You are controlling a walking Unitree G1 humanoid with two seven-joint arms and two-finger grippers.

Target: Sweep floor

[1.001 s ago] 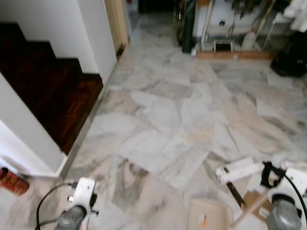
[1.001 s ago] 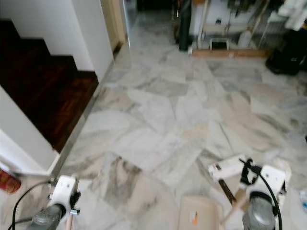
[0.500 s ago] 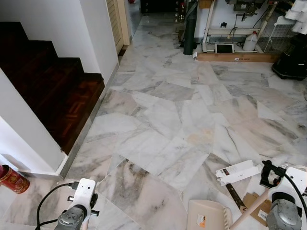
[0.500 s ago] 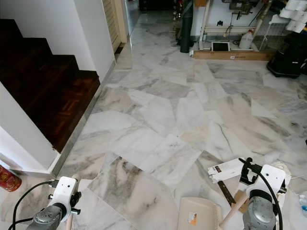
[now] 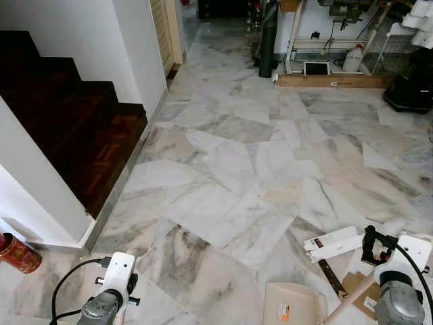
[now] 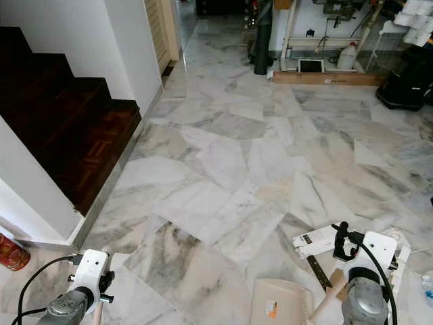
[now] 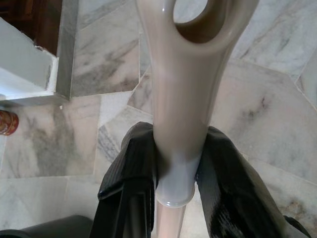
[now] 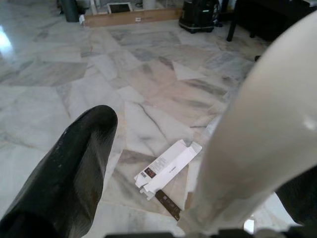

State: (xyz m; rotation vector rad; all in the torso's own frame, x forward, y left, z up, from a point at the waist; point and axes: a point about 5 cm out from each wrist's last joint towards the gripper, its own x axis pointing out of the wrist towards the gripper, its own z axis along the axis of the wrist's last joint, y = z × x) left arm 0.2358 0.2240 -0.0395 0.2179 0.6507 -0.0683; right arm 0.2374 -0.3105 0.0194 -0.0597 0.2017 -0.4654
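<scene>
Grey-veined white marble floor [image 5: 230, 169], beige dustpan [image 5: 292, 305], dark red-brown wooden stairs [image 5: 74, 128], red tin [image 5: 17, 252].

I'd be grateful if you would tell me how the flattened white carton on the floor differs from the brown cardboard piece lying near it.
The white carton is long and narrow with printed labels; the brown cardboard piece is shorter, squarer and mostly plain. The carton lies fully in the open, while the cardboard is partly crossed by the beige handle near the right claw. The carton lies farther from the robot, the cardboard nearer. Both lie flat on the marble floor, beside a flat dark brown strip.
</scene>
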